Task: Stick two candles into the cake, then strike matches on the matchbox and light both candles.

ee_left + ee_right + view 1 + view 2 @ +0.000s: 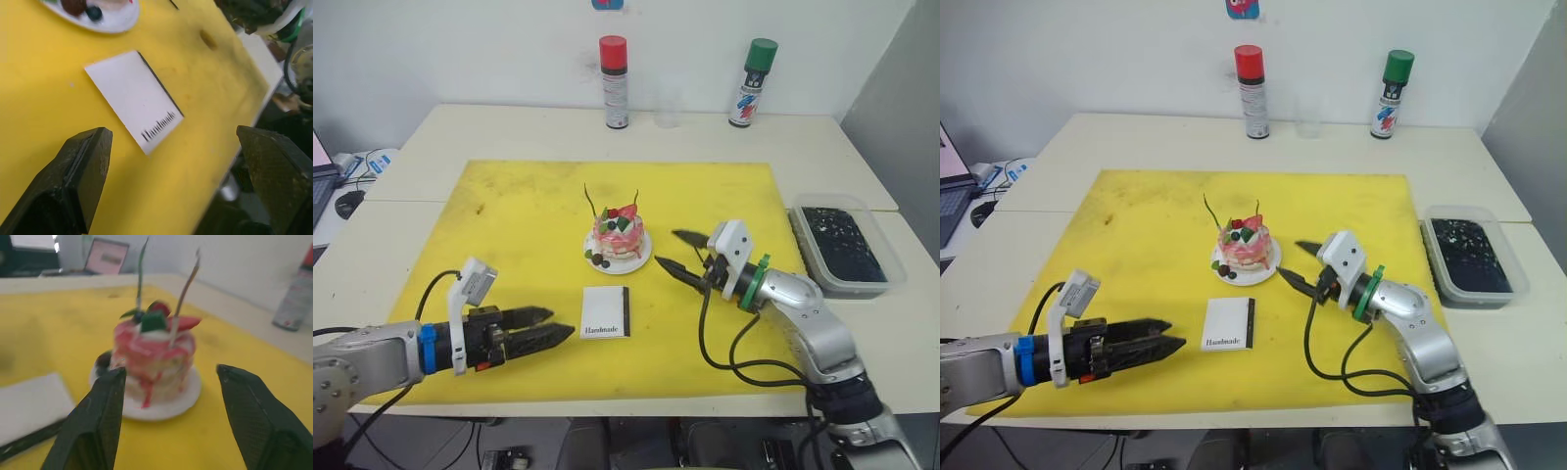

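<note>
Both candles (182, 293) are seen standing in the cake (619, 238).
The right gripper (683, 252) is about half open beside it; the left gripper (545, 327) is spread near the matchbox (607, 312).

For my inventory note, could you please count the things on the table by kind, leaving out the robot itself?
Candles, standing in the cake: 2
Cake on its plate: 1
Matchbox: 1
Spray cans, red-capped and green-capped: 2
Clear cup: 1
Tray with dark contents: 1
Yellow mat: 1
Total: 9
</note>
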Controlling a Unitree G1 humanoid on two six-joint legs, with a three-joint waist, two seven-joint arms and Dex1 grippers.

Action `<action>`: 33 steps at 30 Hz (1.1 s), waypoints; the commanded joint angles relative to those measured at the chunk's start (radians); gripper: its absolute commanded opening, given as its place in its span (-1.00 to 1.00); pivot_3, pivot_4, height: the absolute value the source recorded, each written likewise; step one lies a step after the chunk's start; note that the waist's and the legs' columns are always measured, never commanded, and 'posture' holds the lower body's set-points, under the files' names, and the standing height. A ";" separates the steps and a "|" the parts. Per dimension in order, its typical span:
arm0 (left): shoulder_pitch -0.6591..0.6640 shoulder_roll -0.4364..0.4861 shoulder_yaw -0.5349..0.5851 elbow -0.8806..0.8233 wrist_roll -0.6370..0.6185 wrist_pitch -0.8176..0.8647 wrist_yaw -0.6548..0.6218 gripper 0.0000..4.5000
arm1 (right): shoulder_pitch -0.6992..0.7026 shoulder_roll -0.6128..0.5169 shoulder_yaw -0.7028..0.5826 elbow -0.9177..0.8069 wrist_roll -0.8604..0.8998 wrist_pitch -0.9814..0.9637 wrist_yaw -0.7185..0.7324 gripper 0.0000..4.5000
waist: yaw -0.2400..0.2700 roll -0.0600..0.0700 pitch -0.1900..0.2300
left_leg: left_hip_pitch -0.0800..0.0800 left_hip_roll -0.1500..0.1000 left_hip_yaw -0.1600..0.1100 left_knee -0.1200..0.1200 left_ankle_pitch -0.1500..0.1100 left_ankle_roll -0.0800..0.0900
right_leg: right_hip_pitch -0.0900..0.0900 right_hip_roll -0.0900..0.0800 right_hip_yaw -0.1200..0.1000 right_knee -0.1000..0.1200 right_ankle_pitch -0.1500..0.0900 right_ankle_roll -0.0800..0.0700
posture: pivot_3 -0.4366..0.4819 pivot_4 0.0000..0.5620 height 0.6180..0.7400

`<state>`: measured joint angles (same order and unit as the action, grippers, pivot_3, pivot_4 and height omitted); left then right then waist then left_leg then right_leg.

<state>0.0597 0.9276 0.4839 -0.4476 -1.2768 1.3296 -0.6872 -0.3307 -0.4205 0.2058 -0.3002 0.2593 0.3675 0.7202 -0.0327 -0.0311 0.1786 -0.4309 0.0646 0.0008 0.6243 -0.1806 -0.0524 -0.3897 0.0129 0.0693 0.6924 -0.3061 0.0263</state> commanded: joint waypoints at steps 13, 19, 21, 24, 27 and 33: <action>-0.264 -0.091 -0.164 0.319 -0.166 0.136 0.198 1.00 | -0.112 -0.112 0.182 -0.087 -0.059 0.191 0.118 -0.99 | 0.002 -0.002 0.000 | -0.001 -0.002 0.002 0.000 -0.001 -0.001 | -0.001 0.001 0.001 0.000 0.001 0.003 | -0.05 -0.47 1.00; -0.348 -0.141 -0.227 0.368 -0.131 0.149 0.215 1.00 | -0.125 -0.107 0.225 -0.061 -0.105 0.171 0.126 -0.99 | 0.001 -0.002 0.000 | -0.001 -0.002 0.001 0.000 -0.001 -0.002 | -0.001 0.002 0.000 0.000 0.001 0.002 | -0.05 -0.47 1.00; -0.355 -0.150 -0.247 0.371 -0.110 0.153 0.214 1.00 | -0.131 -0.105 0.241 -0.045 -0.122 0.163 0.132 -0.99 | 0.001 -0.002 0.000 | -0.001 -0.002 0.001 0.000 -0.001 -0.002 | -0.001 0.003 0.000 0.000 0.001 0.003 | -0.05 -0.47 1.00; -0.353 -0.158 -0.259 0.380 -0.084 0.154 0.220 1.00 | -0.136 -0.105 0.256 -0.023 -0.146 0.146 0.142 -0.99 | 0.001 -0.002 0.000 | -0.001 -0.002 0.001 0.000 -0.001 -0.002 | -0.001 0.002 0.000 0.000 0.000 0.004 | -0.05 -0.47 1.00; -0.353 -0.160 -0.245 0.385 -0.074 0.156 0.223 1.00 | -0.138 -0.101 0.262 -0.009 -0.156 0.135 0.151 -0.99 | 0.001 -0.002 0.000 | -0.001 -0.002 0.001 0.000 -0.001 -0.002 | -0.001 0.002 0.000 0.000 0.001 0.003 | -0.05 -0.47 1.00; -0.361 -0.160 -0.219 0.391 -0.089 0.159 0.223 1.00 | -0.136 -0.092 0.270 0.012 -0.177 0.126 0.162 -0.99 | 0.001 -0.002 0.000 | -0.001 -0.002 0.001 0.000 -0.001 -0.002 | -0.001 0.002 0.000 0.000 0.001 0.003 | -0.05 -0.47 1.00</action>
<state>-0.2923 0.7681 0.2380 -0.0632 -1.3614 1.4828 -0.4693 -0.4513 -0.5198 0.4730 -0.2770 0.0912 0.5123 0.8742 -0.0319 -0.0334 0.1782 -0.4320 0.0627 0.0017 0.6246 -0.1820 -0.0547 -0.3904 0.0154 0.0695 0.6925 -0.3055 0.0298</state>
